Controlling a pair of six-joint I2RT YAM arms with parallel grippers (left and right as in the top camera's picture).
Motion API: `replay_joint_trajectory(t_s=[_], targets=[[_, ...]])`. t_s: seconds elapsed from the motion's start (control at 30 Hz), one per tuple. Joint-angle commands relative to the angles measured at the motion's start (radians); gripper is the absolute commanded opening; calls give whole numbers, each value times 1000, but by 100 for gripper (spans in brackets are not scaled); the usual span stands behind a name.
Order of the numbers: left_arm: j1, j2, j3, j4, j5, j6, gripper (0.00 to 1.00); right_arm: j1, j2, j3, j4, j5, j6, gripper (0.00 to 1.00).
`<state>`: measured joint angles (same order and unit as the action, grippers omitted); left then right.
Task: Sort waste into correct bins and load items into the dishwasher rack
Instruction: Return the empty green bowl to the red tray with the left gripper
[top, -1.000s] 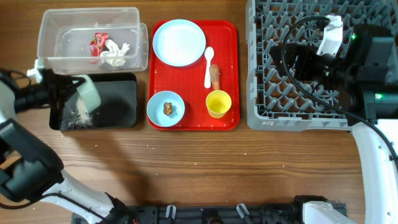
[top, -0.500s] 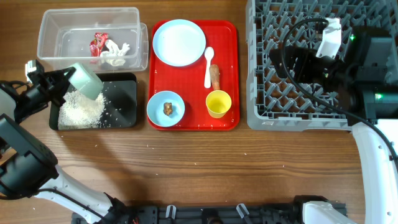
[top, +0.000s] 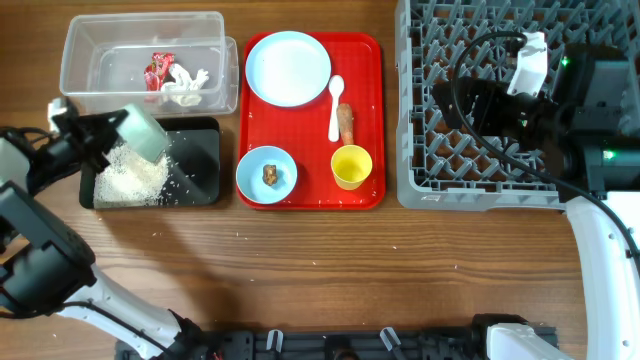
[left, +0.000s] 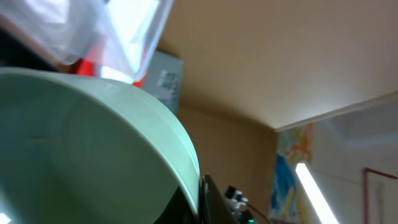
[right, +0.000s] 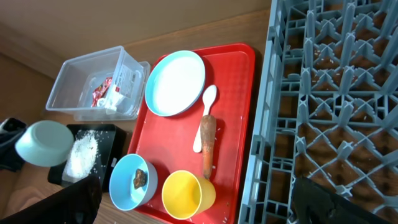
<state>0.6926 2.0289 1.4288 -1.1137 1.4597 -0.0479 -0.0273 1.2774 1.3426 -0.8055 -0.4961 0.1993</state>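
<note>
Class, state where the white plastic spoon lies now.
Overhead view: the spoon is on the red tray, just left of the carrot-like stick, above the yellow cup.

Two bowls: blue bowl (top: 250, 165), green bowl (top: 142, 133). One plate (top: 288, 67), one cup (top: 351, 166), one spoon (top: 335, 105). Two bins: clear tub (top: 100, 40), black tray (top: 200, 160). One rack (top: 430, 150).

— Legible text, numbers, brands: any entries?

— None readable in any view.

— Items bearing print, for the record?

— Crumpled red-and-white wrapper (top: 157, 72), inside clear tub (top: 100, 58): printed surface, too small to make out. Grey box (left: 165, 81), background of left wrist view: pale label with dark marks, blurred, not decipherable. Poster (left: 287, 169) on wall, same view: blue and orange patches, no letters to be made out.

— Entry closed?

— Closed: three printed surfaces, none readable.
</note>
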Motion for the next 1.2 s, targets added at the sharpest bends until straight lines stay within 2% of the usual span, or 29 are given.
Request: replay_joint_trajectory(t_s=[0.0, 0.13, 0.23, 0.33, 0.4, 0.5, 0.53, 0.67, 0.77, 1.07, 1.1, 1.17], targets=[[-95, -80, -2, 2, -214, -14, 4, 7, 10, 5, -2, 9, -16, 100], [-196, -183, -2, 60, -364, -61, 4, 7, 10, 5, -5, 9, -16, 99], [-307, -253, -2, 109, -535, -76, 4, 7, 10, 5, -16, 9, -20, 100], [-442, -294, -2, 150, -796, -158, 4, 7, 10, 5, -22, 9, -25, 100], [-561, -303, -2, 190, -949, -201, 4, 7, 10, 5, -22, 9, -26, 100], [-812, -297, -2, 336, -1170, -260, 4, 7, 10, 5, -20, 9, -32, 100], [-916, -293, -2, 401, -1284, -261, 4, 7, 10, 5, -21, 9, -36, 100], [-1169, -245, -2, 556, -1618, -209, 4, 7, 10, 5, -22, 9, -35, 100], [-1278, -166, -2, 607, -1740, -191, 4, 7, 10, 5, -23, 9, -35, 100], [-1316, -23, -2, 571, -1741, -139, 4, 7, 10, 5, -27, 8, -35, 100], [-1316, -19, -2, 569, -1740, -139, 17, 7, 10, 5, -28, 8, -35, 100], [-1319, -21, -2, 557, -1738, -138, 53, 7, 10, 5, -30, 8, -35, 100]])
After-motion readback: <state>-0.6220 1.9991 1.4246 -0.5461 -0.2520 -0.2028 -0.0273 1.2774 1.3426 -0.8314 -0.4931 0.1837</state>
